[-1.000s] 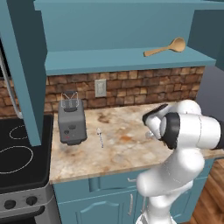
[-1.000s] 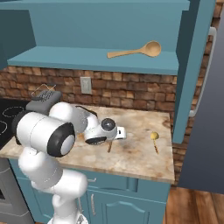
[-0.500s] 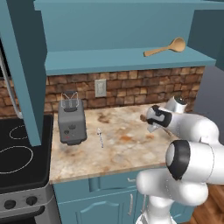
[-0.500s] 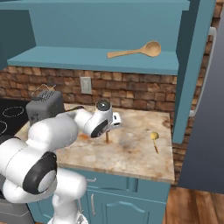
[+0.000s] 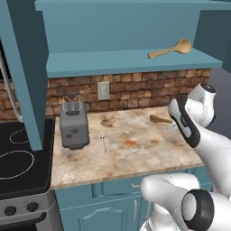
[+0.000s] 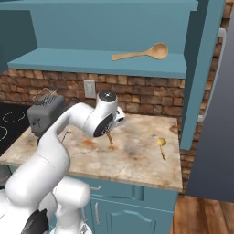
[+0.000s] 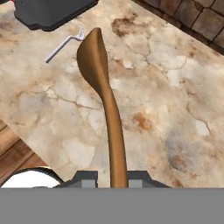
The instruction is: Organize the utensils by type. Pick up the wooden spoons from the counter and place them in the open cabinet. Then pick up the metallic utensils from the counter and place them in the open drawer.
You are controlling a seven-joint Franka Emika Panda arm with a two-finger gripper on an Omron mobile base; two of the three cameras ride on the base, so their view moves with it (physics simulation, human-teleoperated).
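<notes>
Arm bent low over counter (image 5: 135, 153), hand (image 7: 112, 177) clamping wooden spoon (image 7: 100, 83)

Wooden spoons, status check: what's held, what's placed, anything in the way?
Jaws shut on second wooden spoon, lifted over the counter. First wooden spoon already on the open cabinet shelf. Path up looks clear. Fork and yellow-ended utensil left.

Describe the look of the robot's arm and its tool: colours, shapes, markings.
The arm is glossy white, built of thick rounded tube segments joined by dark grey to black joint bands. A round dark cap with a pale dot tops the wrist. The tool ends in two small dark grey blocky finger tips. No cables or lettering can be made out.
</notes>
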